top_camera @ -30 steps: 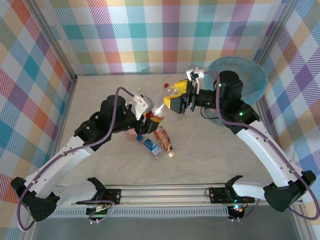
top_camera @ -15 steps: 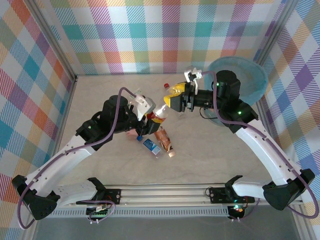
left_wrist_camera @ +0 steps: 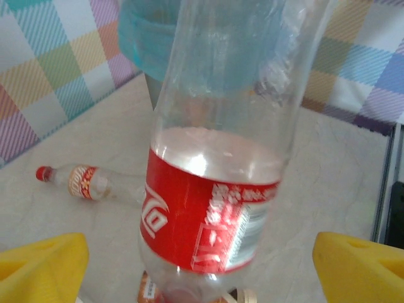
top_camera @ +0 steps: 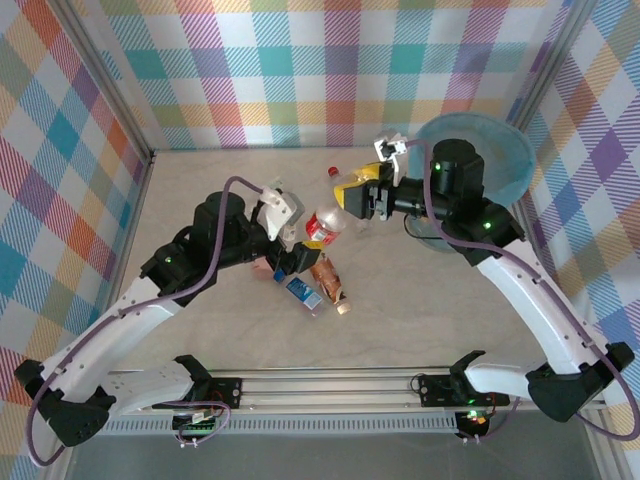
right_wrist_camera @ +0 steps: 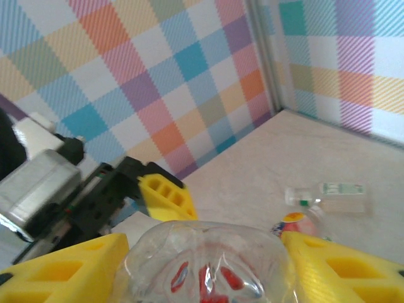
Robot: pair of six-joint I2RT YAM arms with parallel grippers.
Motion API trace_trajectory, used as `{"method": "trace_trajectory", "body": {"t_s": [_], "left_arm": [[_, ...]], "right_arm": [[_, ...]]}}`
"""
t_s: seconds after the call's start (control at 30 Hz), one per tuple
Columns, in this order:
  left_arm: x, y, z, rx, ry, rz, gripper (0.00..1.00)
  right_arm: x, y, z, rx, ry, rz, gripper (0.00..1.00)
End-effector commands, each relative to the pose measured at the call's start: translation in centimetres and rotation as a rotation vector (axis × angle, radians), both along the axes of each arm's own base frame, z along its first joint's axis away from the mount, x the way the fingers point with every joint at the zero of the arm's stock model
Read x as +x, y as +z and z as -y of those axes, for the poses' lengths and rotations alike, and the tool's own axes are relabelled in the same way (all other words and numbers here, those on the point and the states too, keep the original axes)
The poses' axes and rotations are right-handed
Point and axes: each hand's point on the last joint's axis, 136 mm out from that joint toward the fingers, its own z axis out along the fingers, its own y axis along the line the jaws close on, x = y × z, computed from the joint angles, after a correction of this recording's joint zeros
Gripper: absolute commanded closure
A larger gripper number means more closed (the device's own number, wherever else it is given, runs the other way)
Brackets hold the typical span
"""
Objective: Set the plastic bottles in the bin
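Red-label bottle (top_camera: 325, 225) is held up off the table (top_camera: 420, 300), between the two arms. In the top view its long axis runs diagonally, label end toward the left gripper (top_camera: 298, 240), clear end toward the right gripper (top_camera: 358, 198). Right gripper pinches the clear end, a yellow finger (right_wrist_camera: 341, 265) on each side. Left gripper is spread wide, fingers off the bottle. Bin (top_camera: 505, 150) is just behind the right wrist.

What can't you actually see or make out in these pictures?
- Top view: the bin's contents, partly covered by the right arm.
- Left wrist view: the red-labelled bottle's far end, cut by the top edge.
- Right wrist view: the distant clear bottle's label, too small to read.
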Motion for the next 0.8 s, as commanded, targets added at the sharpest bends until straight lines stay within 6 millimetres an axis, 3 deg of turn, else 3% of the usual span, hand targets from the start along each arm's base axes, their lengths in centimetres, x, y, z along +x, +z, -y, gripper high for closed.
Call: {"method": "trace_trajectory", "body": {"t_s": [0.0, 0.13, 0.23, 0.4, 0.47, 0.63, 0.77], "left_arm": [[-0.3, 3.2, -0.6, -0.064, 0.022, 0.091, 0.07], [-0.6, 4.3, -1.4, -0.091, 0.043, 0.125, 0.06], [-0.8, 4.8, -1.7, -0.104, 0.051, 0.141, 0.05], [-0.9, 4.8, -1.8, -0.107, 0.053, 0.136, 0.05], [-0.7, 4.7, -1.8, -0.112, 0.06, 0.127, 0.05], [-0.1, 4.3, -1.9, -0.116, 0.095, 0.108, 0.05], [0.5, 4.1, -1.9, -0.131, 0.123, 0.102, 0.05]], "right_arm": [[-0.5, 3.4, 3.1, -0.023, -0.132, 0.126, 0.52], [0.2, 5.0, 6.6, -0.102, -0.305, 0.22, 0.53], [1.2, 6.5, 10.5, -0.177, -0.497, 0.311, 0.53], [2.4, 9.2, 16.6, -0.317, -0.801, 0.464, 0.55], [3.0, 9.6, 18.2, -0.368, -0.875, 0.494, 0.53], [5.3, 8.4, 21.4, -0.466, -0.985, 0.429, 0.53], [7.6, 6.1, 22.4, -0.483, -1.001, 0.338, 0.53]]}}
